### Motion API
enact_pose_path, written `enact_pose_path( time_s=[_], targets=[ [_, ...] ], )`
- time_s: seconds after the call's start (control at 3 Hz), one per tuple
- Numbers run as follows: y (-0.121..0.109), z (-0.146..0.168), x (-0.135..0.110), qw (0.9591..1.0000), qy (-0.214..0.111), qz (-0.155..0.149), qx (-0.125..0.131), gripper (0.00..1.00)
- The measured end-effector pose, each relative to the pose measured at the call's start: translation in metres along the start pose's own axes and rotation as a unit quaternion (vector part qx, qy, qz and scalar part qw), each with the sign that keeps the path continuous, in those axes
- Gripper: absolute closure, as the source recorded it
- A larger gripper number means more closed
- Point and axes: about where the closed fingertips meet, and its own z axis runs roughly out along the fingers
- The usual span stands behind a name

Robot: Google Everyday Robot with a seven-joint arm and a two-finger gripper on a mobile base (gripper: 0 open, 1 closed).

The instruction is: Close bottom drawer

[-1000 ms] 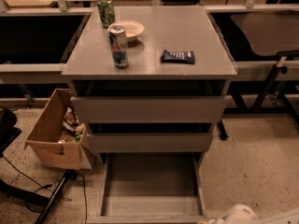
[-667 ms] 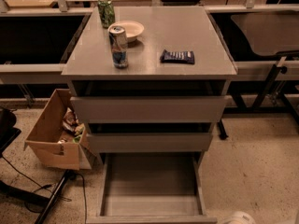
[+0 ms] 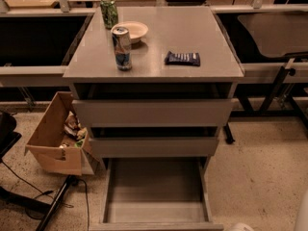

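The grey cabinet (image 3: 154, 57) has three drawers. The bottom drawer (image 3: 155, 184) is pulled far out toward me, its shallow grey tray is empty, and its front edge (image 3: 156, 226) lies at the bottom of the camera view. The middle drawer front (image 3: 154, 147) and the top drawer front (image 3: 153, 112) each stand slightly out. Only a pale sliver of my gripper (image 3: 239, 227) shows, at the bottom edge just right of the open drawer's front corner. It is not seen touching the drawer.
On the cabinet top stand a silver-blue can (image 3: 122, 48), a green can (image 3: 109, 12), a white bowl (image 3: 130, 31) and a dark blue packet (image 3: 182, 58). An open cardboard box (image 3: 55, 143) sits on the floor to the left, with black cables (image 3: 57, 206) beside it. Table legs (image 3: 274, 90) stand at the right.
The white gripper part at the bottom right has dropped lower and is almost out of the picture. The drawers have not moved.
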Motion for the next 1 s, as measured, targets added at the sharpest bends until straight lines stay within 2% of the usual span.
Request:
enact_pose_path(
  time_s=[0.33,0.67,1.0],
  targets=[
    [0.001,0.015,0.001,0.9999,-0.005,0.007,-0.006,1.00],
    [-0.009,0.051,-0.010,0.9988,-0.047,-0.013,0.010,1.00],
    [-0.031,0.084,-0.018,0.9921,-0.103,-0.043,0.057,1.00]
  ],
)
